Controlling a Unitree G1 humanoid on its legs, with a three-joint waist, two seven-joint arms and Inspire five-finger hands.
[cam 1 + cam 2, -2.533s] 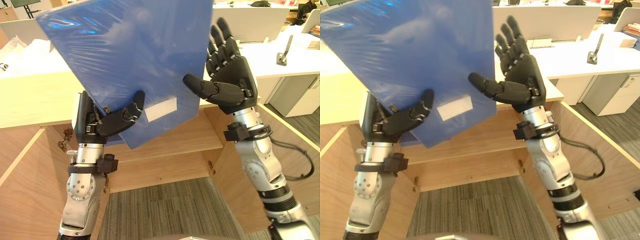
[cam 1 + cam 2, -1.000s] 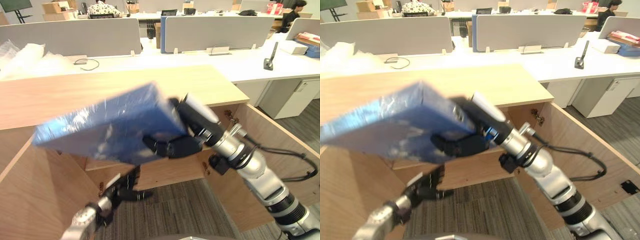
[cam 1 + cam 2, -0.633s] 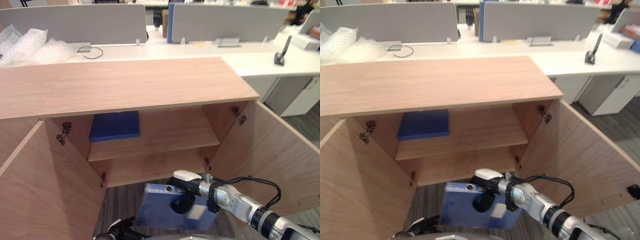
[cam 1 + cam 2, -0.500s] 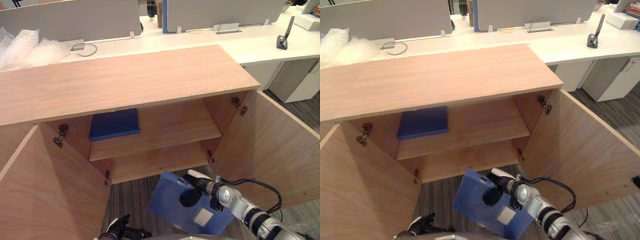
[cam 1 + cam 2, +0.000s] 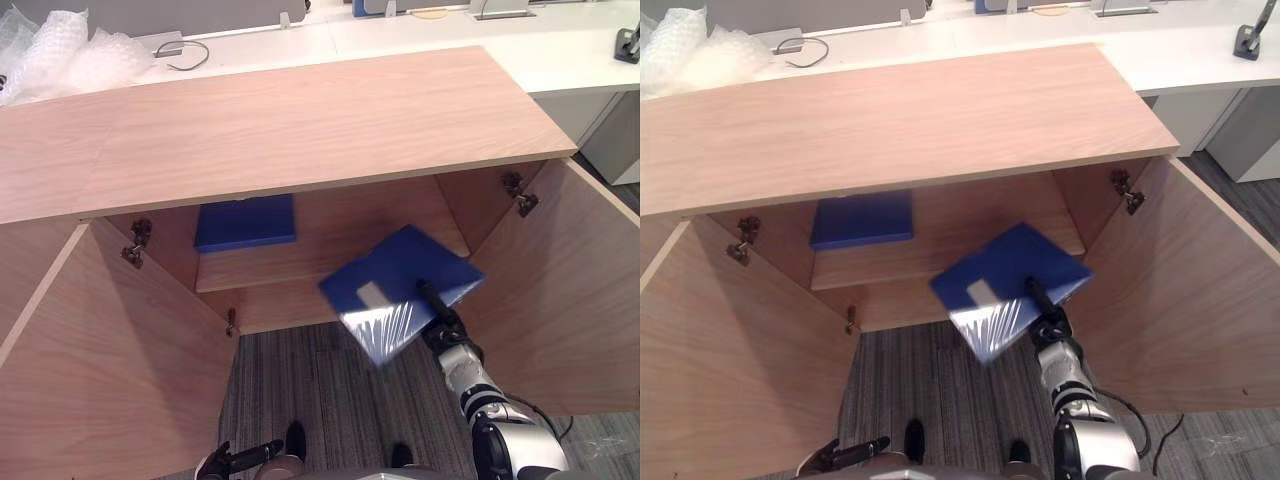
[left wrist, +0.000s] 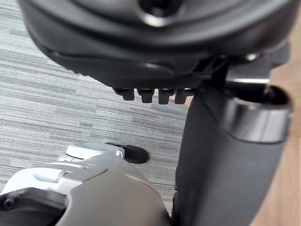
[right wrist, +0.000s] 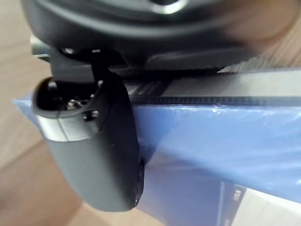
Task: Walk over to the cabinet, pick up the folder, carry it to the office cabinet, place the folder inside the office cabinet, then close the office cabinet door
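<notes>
Holding the folder at the open cabinet

From where I stood, the right hand had the blue folder in its grasp in front of the wooden cabinet. In the right wrist view the thumb lay pressed on the folder's upper face, with the other fingers tucked under its edge, so the hand was clamped on it. The folder was tilted. Its far corner reached toward the right end of the shelf, and its near corner, shiny with plastic film, hung out over the grey carpet. I could not tell whether it touched the shelf. A white label showed on its upper face.

Both doors stood wide open, the left door and the right door swung out to either side. A second folder, also blue, lay flat on the left part of the shelf, well apart from the held one.

The left hand hung low over the carpet by the left door, its fingers loosely stretched and holding nothing.

Behind the cabinet ran a white desk with a heap of bubble wrap on it.
</notes>
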